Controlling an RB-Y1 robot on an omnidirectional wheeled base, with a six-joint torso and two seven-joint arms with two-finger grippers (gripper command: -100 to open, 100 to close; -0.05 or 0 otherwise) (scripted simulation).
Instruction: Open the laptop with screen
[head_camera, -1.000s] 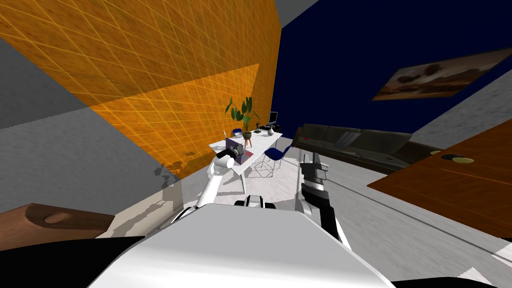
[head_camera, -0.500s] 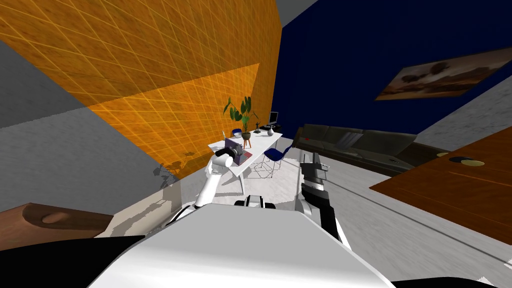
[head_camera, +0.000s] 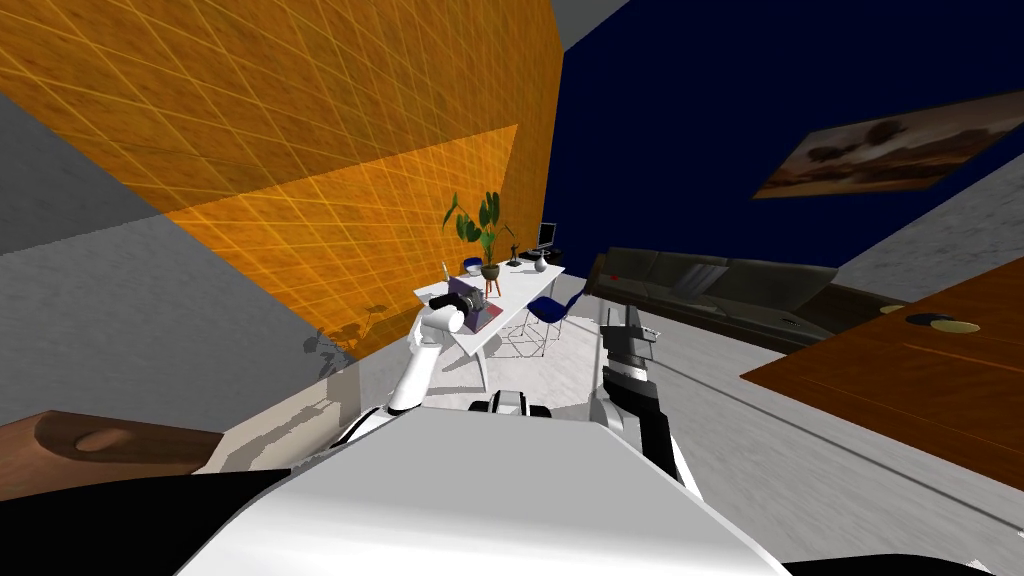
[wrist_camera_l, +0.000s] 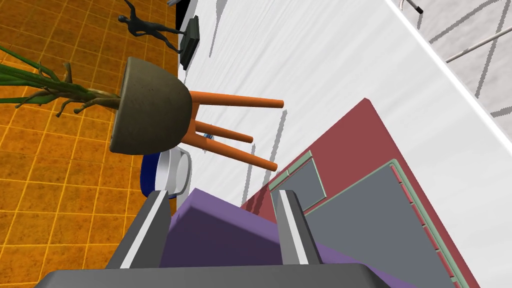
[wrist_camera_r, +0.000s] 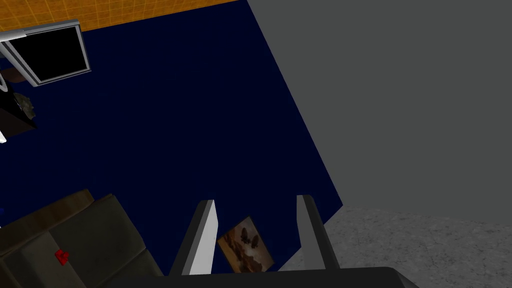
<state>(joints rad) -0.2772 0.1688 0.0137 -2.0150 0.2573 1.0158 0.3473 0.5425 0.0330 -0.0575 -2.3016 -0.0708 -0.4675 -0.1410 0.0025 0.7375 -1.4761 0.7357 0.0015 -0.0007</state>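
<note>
The laptop (head_camera: 480, 312) lies on a white table (head_camera: 520, 292) by the orange wall. Its dark red base (wrist_camera_l: 360, 145) carries a grey keyboard (wrist_camera_l: 370, 220) and a trackpad (wrist_camera_l: 300, 182). The purple lid (wrist_camera_l: 220, 235) stands raised off the base, and its free edge sits between the fingers of my left gripper (wrist_camera_l: 222, 195), which is open around it. In the head view my left gripper (head_camera: 462, 298) reaches over the table's near end. My right gripper (wrist_camera_r: 255, 202) is open and holds nothing; it hangs (head_camera: 622, 318) away from the table.
Just beyond the lid stand a potted plant (wrist_camera_l: 147, 112) on orange legs, a blue and white bowl (wrist_camera_l: 172, 175) and a dark figurine (wrist_camera_l: 150, 27). A blue chair (head_camera: 552, 305) stands beside the table. A dark sofa (head_camera: 700, 285) and a brown tabletop (head_camera: 900, 380) lie to the right.
My left hand has drifted a little up and to the left at the laptop, fingers still around the lid. The right arm has not moved.
</note>
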